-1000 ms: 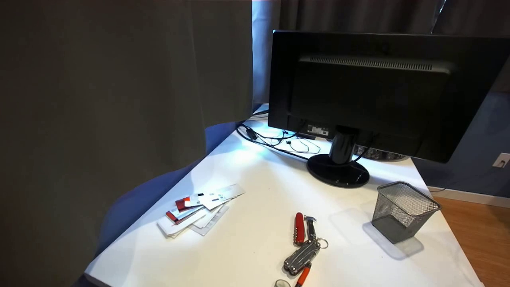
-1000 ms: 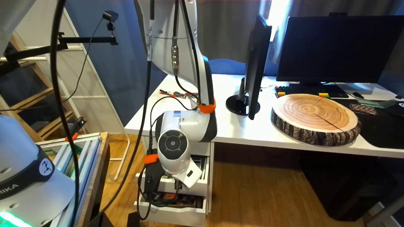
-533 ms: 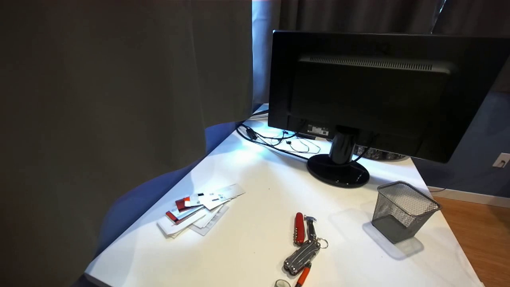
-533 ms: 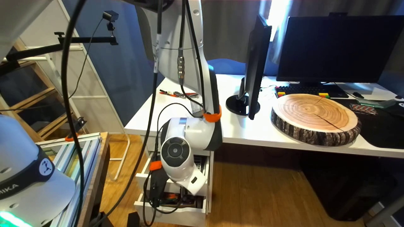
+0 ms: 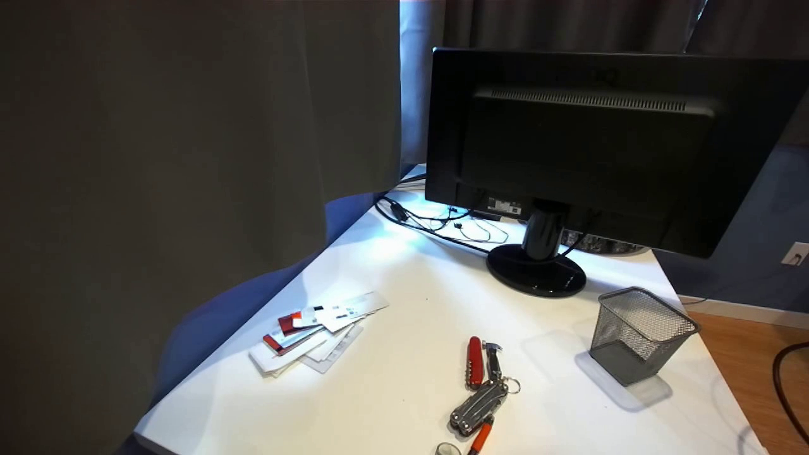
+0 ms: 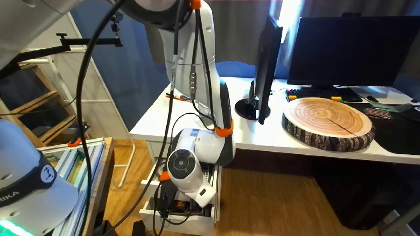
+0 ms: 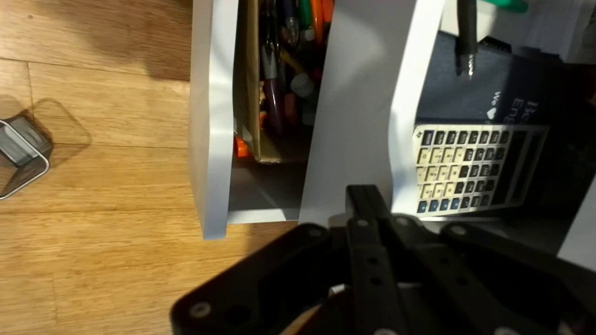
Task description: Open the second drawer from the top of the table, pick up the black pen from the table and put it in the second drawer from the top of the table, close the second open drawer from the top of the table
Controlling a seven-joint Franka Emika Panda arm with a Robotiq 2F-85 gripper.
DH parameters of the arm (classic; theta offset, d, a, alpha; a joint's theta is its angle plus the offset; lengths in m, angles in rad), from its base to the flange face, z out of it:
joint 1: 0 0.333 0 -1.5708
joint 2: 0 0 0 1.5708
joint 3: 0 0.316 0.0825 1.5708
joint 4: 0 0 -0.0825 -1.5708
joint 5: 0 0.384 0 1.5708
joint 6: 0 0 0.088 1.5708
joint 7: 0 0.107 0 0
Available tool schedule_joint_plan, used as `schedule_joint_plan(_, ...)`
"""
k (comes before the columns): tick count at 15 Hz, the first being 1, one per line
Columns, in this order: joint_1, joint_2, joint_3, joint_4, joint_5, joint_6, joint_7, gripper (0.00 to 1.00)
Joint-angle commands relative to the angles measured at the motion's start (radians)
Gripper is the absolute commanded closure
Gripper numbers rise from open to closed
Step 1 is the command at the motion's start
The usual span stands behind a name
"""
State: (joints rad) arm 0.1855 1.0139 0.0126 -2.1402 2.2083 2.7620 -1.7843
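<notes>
Your tool (image 7: 365, 197) is closed, nothing visibly held, near one end of the second drawer (image 7: 356, 107); a closing push there, off-centre, could skew and jam it. What looks like the black pen (image 7: 467, 37) already lies inside, partly over a dark booklet (image 7: 482, 95), where a jolt might roll it. Below, the third drawer (image 6: 193, 225) stands open too, and the cable (image 6: 154, 216) hanging across it could snag.
</notes>
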Motion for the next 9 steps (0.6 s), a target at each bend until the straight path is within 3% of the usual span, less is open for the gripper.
schedule_joint_plan(1,0.012,0.042,-0.018,0.040,0.072,-0.052,-0.053,1.00)
schedule_joint_plan(6,-0.027,0.069,0.002,0.041,0.042,-0.147,-0.024,1.00)
schedule_joint_plan(7,0.033,0.070,-0.049,0.029,0.028,-0.217,0.037,1.00)
schedule_joint_plan(9,0.017,0.071,-0.047,0.019,0.019,-0.299,0.057,1.00)
